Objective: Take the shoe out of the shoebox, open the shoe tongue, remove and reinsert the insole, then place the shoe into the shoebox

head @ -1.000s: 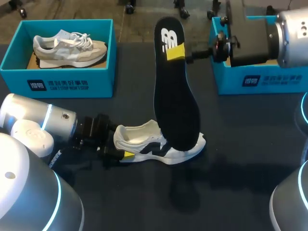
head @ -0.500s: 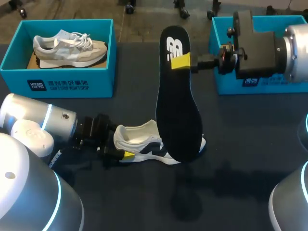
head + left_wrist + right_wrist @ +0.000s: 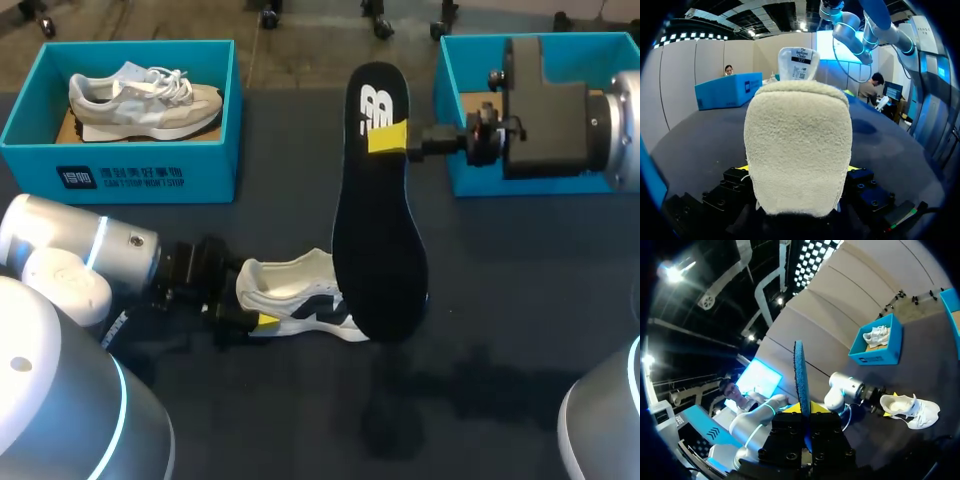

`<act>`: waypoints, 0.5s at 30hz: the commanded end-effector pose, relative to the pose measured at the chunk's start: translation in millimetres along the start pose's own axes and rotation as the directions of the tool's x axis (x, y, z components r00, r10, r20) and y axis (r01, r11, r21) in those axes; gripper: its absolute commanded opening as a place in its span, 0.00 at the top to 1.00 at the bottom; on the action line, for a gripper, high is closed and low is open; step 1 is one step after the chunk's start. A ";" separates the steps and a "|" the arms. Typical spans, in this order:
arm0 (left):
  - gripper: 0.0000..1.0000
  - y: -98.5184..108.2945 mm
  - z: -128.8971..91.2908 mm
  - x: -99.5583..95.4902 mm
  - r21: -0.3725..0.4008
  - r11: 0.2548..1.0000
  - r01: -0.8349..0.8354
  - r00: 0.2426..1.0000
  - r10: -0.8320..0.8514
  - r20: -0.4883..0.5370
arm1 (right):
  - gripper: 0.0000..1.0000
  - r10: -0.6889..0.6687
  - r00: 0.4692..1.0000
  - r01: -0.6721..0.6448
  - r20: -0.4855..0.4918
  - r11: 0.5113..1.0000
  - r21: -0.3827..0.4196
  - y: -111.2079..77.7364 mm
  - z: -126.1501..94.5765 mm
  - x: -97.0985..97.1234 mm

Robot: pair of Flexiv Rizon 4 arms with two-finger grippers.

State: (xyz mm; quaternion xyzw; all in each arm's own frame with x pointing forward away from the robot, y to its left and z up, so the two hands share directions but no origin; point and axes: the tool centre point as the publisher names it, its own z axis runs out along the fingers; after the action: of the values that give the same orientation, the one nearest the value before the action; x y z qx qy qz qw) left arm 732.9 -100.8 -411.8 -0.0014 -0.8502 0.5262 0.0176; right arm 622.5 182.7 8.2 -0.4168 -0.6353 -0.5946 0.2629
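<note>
Head view has my right hand [image 3: 388,138] up above the shoe [image 3: 295,300], its yellow fingertips pinched on the heel end of the black insole [image 3: 378,230], one on each face. The insole hangs lengthwise from that grip, and its toe end comes down over the shoe's toe, hiding it from this camera; I cannot tell whether the two touch. From the right wrist view the insole [image 3: 801,377] stands edge-on between the tips of the right hand [image 3: 805,407], blue underside to one side, with the shoe [image 3: 910,410] well ahead on the dark bench [image 3: 500,330]. My left hand [image 3: 262,321] is at the shoe's heel, closed on it low down. In the left wrist view the fleecy outside of the heel fills the middle of the picture, a sliver of yellow showing on either side of it, and the tongue label [image 3: 798,63] stands up behind. The shoe sits upright on its sole, white with dark side markings. Beyond its heel end stands a blue shoebox [image 3: 140,165] holding a second shoe [image 3: 145,95]. Beyond the shoe's toe end stands another shoebox [image 3: 480,170], partly behind my right arm [image 3: 545,110].
</note>
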 end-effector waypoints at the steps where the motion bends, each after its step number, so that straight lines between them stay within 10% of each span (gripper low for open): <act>1: 1.00 -7.1 -13.2 -4.2 0.007 1.000 -0.006 1.000 0.006 0.003 | 1.00 0.000 1.000 0.000 0.001 1.000 -0.005 -2.3 1.1 0.8; 3: 0.99 -8.9 -17.0 -4.6 0.007 1.000 -0.010 1.000 0.010 0.006 | 1.00 0.000 1.000 0.000 0.001 1.000 -0.005 -2.3 1.1 0.8; 4: 0.55 -9.4 -19.1 -4.6 0.008 1.000 -0.011 1.000 0.011 0.001 | 1.00 0.000 1.000 0.000 0.001 1.000 -0.005 -2.3 1.1 0.8; 6: 0.00 -10.0 -21.4 -4.7 0.009 1.000 -0.007 1.000 0.007 0.000 | 1.00 0.000 1.000 0.000 0.001 1.000 -0.005 -2.3 1.1 0.8; 15: 0.00 -13.6 -37.3 -6.3 -0.013 1.000 0.021 0.999 -0.021 0.028 | 1.00 0.000 1.000 0.000 0.001 1.000 -0.005 -2.3 1.1 0.8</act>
State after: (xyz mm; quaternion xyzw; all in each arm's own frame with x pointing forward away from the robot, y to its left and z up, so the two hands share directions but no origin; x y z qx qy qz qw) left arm 745.5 -79.8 -392.4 0.0120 -0.8506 0.5256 0.0134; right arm 621.6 182.1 7.7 -0.4164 -0.6348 -0.5956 0.2624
